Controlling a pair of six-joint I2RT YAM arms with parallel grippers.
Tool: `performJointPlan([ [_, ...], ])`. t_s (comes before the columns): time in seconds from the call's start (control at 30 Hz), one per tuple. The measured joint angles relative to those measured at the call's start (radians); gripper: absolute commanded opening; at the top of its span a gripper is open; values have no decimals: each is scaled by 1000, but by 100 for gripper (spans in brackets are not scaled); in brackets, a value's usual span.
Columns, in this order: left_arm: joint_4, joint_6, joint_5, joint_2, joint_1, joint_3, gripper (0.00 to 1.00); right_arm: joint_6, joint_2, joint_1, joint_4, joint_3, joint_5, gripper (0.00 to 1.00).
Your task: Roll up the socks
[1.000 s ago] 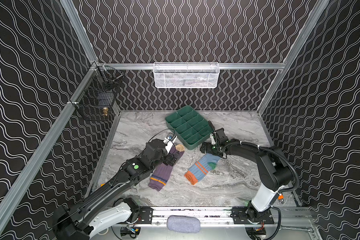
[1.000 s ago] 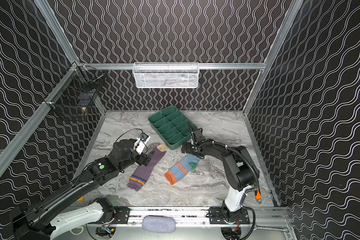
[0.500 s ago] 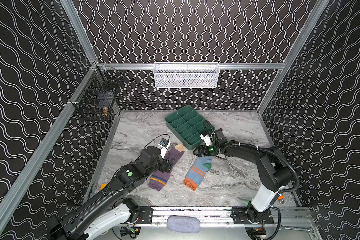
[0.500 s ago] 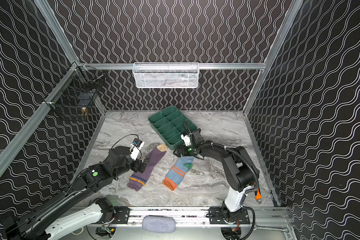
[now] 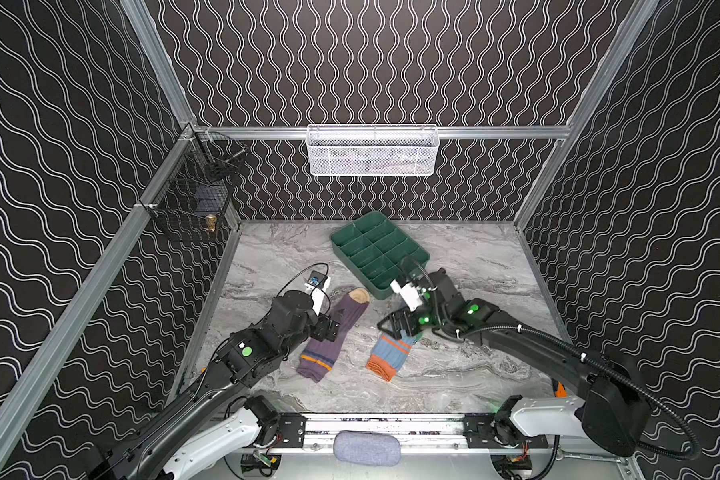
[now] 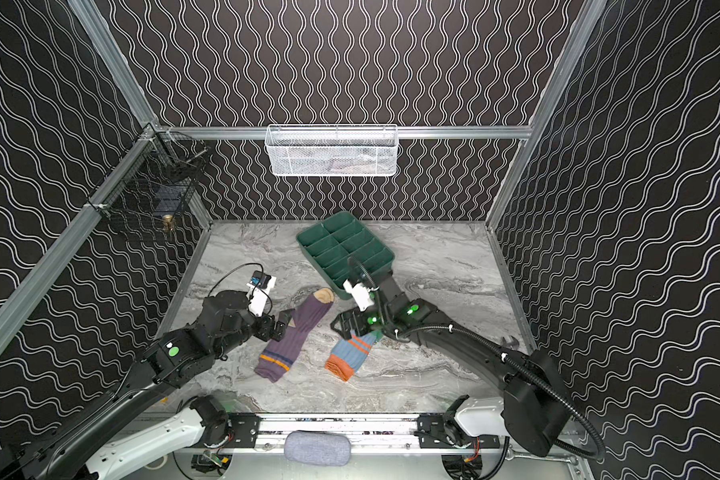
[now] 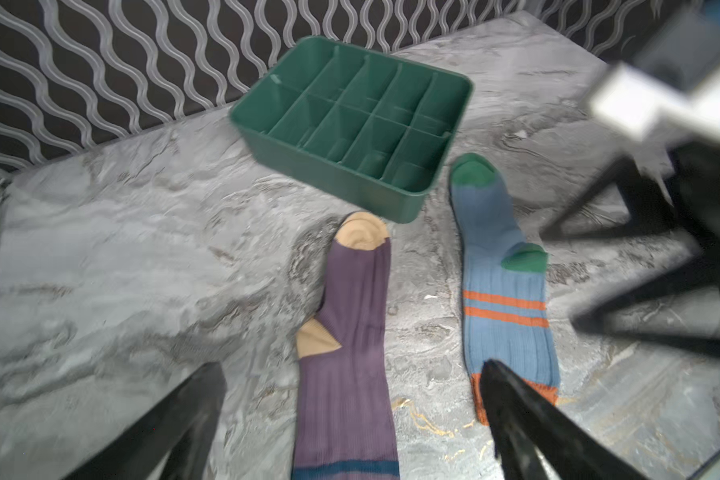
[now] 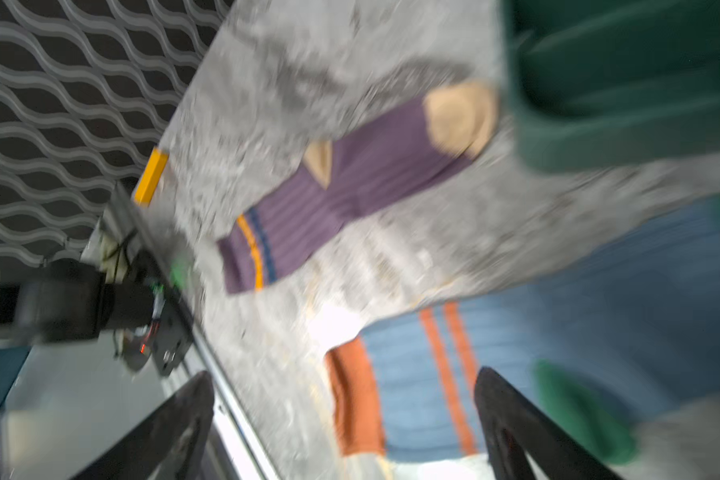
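Two socks flat on the desk, side by side, apart, neither rolled. Toes point at the tray, cuffs toward the front rail.

The purple sock is left of the blue one. It has a tan toe and heel and an orange-navy stripe near the cuff. Its toe is just beside the tray's near corner.

The blue sock has a green toe and heel, two orange stripes and an orange cuff. In the left wrist view its toe is next to the tray's side wall. In both top views its foot end is hidden under the right arm.

Left end effector: open wide and empty, at the purple sock's heel edge. In its wrist view the fingers are spread with the sock's leg seen between them. Contact with the fabric: cannot tell.

Right end effector: open wide, gripping nothing, over the blue sock's heel area. The wrist view is blurred. Its fingers are apart, with the striped cuff end showing between them. Whether it touches: cannot tell.

Tray is dark green with divided compartments, angled, and the visible ones hold nothing.

White basket is on the back wall rail and black basket on the left wall. Grey pad is at the front rail, middle.
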Motion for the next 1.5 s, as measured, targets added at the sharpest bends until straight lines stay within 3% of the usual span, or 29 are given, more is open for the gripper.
performJointPlan([
  [0.2, -39, -23, -71, -11, 0, 16, 99, 109, 31, 94, 71, -143, -39, 98],
  [0.37, -16, -6, -51, -10, 0, -10, 98, 144, 98, 124, 169, -233, -90, 97],
  [0.6, 9, 70, 104, 21, 0, -6, 96, 157, 77, 129, 225, -314, -104, 99],
  [0.77, 13, 132, 223, 29, 0, -3, 92, 201, 0, 126, 126, -336, -26, 100],
  [1.0, 15, 338, 385, 60, -35, -21, 88, 222, -210, 110, -82, -327, 51, 100],
  [1.1, 42, 457, 410, 34, -82, -61, 87, 209, -296, 23, -104, -257, 38, 100],
  [1.3, 120, 692, 421, 5, -243, -162, 87, 240, -417, -326, -121, -199, -43, 100],
  [1.5, 217, 812, 256, 211, -510, -230, 82, 310, -426, -620, -126, -209, -169, 100],
])
